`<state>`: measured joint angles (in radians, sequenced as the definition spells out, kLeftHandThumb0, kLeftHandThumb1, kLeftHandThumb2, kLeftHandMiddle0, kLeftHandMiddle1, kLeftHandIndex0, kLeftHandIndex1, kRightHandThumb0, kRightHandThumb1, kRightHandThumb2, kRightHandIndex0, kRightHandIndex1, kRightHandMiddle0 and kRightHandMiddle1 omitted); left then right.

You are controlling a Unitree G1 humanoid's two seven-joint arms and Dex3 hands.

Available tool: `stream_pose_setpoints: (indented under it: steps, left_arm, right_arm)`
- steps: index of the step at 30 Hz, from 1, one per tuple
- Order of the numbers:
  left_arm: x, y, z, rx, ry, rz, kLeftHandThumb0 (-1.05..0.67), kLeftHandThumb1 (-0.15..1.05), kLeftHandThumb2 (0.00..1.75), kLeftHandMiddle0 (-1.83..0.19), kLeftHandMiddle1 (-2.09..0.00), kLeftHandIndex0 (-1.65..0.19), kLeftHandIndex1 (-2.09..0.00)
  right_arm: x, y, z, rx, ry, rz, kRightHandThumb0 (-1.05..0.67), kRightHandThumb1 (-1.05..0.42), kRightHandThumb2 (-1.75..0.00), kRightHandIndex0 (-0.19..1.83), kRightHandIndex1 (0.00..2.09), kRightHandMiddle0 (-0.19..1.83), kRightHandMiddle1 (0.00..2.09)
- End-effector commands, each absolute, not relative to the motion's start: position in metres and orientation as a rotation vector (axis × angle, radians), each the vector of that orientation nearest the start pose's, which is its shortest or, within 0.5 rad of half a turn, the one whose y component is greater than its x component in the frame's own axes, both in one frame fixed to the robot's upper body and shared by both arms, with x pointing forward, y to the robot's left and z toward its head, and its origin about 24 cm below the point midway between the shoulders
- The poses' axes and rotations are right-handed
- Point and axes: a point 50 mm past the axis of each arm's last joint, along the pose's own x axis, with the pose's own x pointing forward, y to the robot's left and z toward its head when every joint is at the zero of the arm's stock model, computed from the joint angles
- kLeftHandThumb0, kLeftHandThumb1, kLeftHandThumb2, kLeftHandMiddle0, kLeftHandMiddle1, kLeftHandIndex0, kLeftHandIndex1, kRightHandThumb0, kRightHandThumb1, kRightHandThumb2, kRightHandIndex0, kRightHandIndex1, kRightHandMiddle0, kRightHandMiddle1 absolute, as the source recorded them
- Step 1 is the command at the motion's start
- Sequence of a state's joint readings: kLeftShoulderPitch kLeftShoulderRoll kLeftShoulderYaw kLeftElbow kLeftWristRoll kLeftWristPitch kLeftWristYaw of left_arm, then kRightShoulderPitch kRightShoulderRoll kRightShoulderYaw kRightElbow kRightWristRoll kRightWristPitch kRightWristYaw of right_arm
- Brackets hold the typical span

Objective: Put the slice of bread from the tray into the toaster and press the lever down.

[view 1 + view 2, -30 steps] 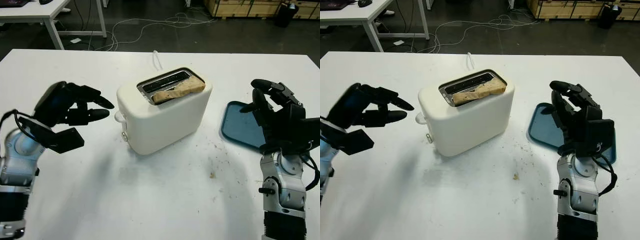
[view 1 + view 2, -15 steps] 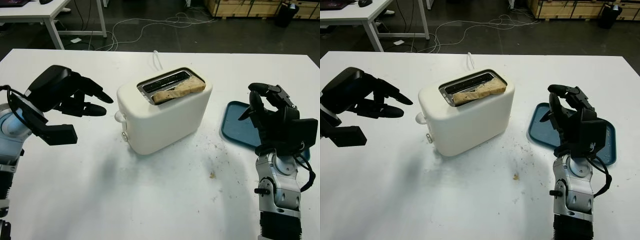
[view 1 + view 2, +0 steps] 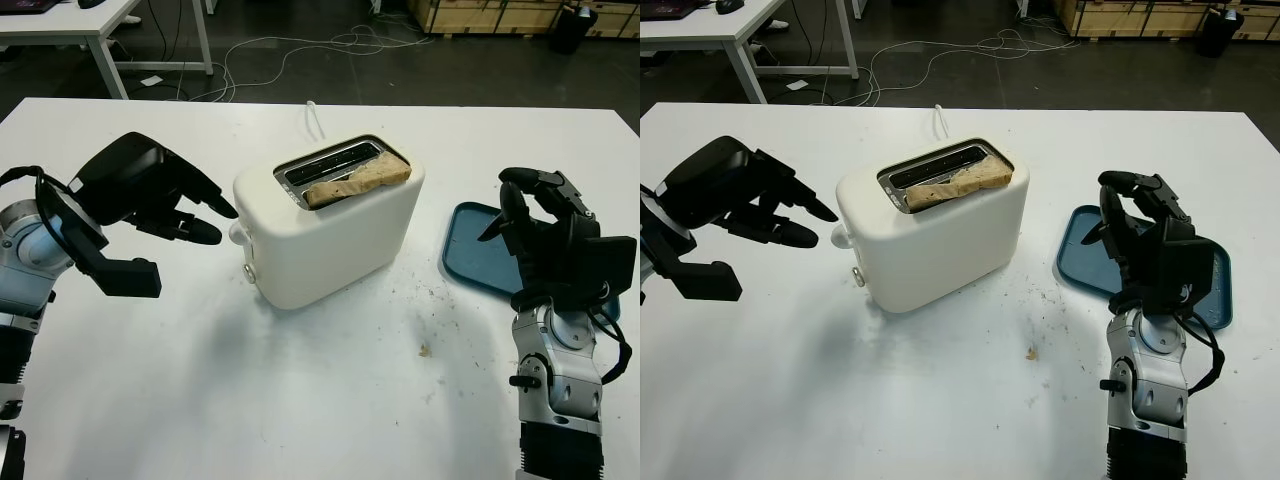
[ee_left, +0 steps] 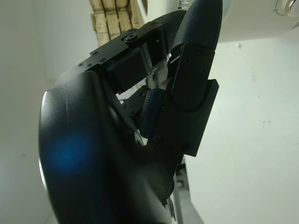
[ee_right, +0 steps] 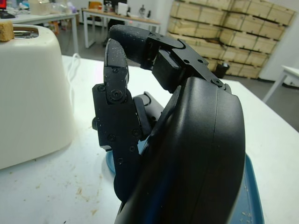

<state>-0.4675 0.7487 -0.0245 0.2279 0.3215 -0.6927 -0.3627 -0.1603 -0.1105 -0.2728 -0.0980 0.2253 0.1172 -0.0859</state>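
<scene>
Bread (image 3: 357, 181) sits in toaster (image 3: 330, 228); with left hand (image 3: 150, 192) fingers extended, empty, press lever (image 3: 238, 233) straight down.

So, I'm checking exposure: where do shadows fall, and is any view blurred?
Left eye view: soft shadow on the white table under the left hand and beside the white toaster. Left wrist view: the hand's black shell is blurred.

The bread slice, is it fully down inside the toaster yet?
No. The bread slice lies tilted across the toaster slot, its end over the rim.
</scene>
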Motion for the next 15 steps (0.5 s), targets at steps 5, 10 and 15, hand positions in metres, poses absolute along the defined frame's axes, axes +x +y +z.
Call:
stream_pose_setpoints:
  steps: [5,10,15]
  left_arm:
    - [0.2995,0.2065,0.1891,1.233,-0.644,-0.579,-0.81,0.92,0.02,-1.09,-1.48,-1.29,-0.02]
    - [0.3003,0.2045,0.1863,1.248,-0.620,-0.610,-0.80,0.92,0.05,-1.09,-1.47,-1.27,-0.01]
    - [0.3007,0.2032,0.1843,1.250,-0.611,-0.621,-0.79,0.92,0.05,-1.09,-1.49,-1.28,-0.01]
  right_arm:
    - [0.2759,-0.2246,0.1021,0.152,-0.164,-0.277,-0.80,-0.92,-0.11,1.00,1.75,0.77,1.75]
    - [0.2754,-0.2247,0.1024,0.149,-0.160,-0.283,-0.81,-0.92,-0.10,0.99,1.75,0.77,1.75]
    - [0.2752,-0.2254,0.1016,0.148,-0.160,-0.280,-0.79,-0.92,-0.11,0.99,1.75,0.76,1.75]
